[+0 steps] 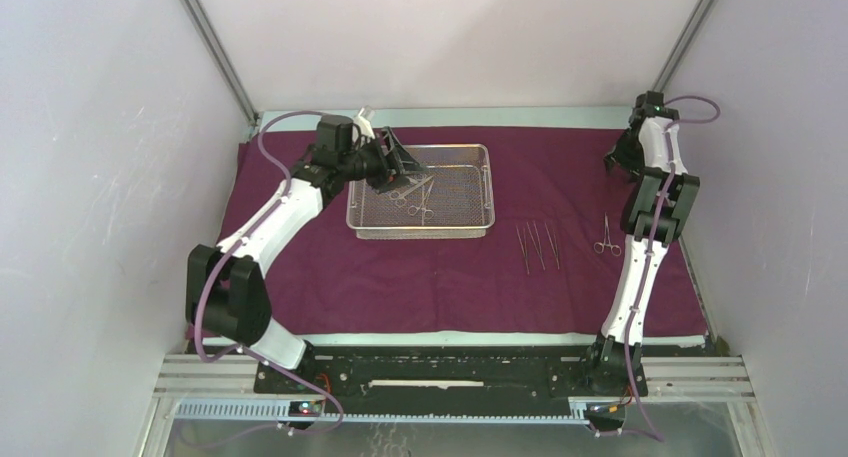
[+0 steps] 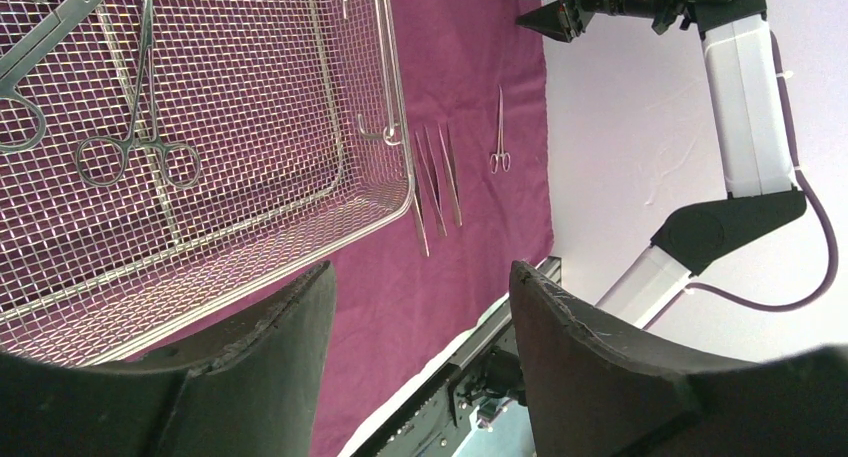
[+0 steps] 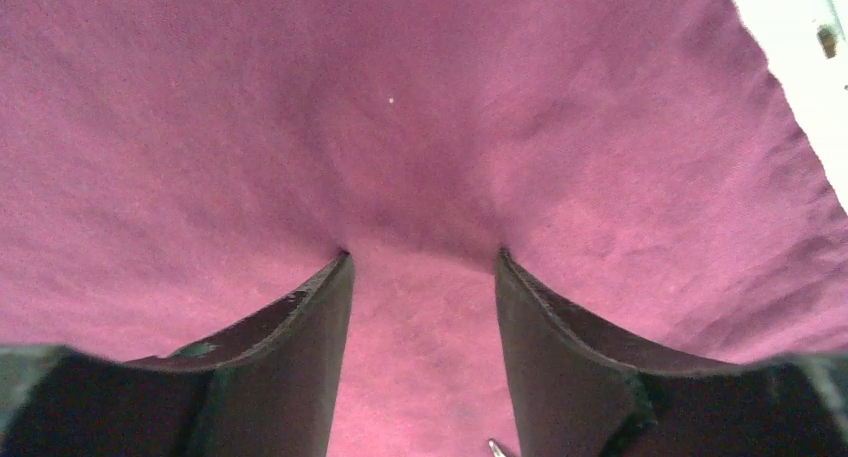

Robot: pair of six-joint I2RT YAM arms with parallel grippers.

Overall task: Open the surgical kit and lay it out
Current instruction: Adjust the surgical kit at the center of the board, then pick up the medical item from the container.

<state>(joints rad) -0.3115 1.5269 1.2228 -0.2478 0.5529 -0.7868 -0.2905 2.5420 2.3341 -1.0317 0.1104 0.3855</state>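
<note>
Centrally, mesh tray point(image 1: 420, 234) sat on cloth wrap point(image 1: 400, 287); wrap spread open and flat. Inside tray, toward its left side: at least two ring-handled instruments point(image 1: 412, 199), overlapping. Just right of tray, on wrap: three tweezers point(image 1: 537, 245) side by side, roughly parallel. Further right, apart from them: single ring-handled forceps point(image 1: 606, 239). Left hand point(image 1: 398, 162) hovered over tray's far-left corner, fingers wide apart, holding nothing. Right hand point(image 1: 617, 162) was at wrap's far-right area, fingers parted, tips down at cloth, nothing gripped between them.
</note>
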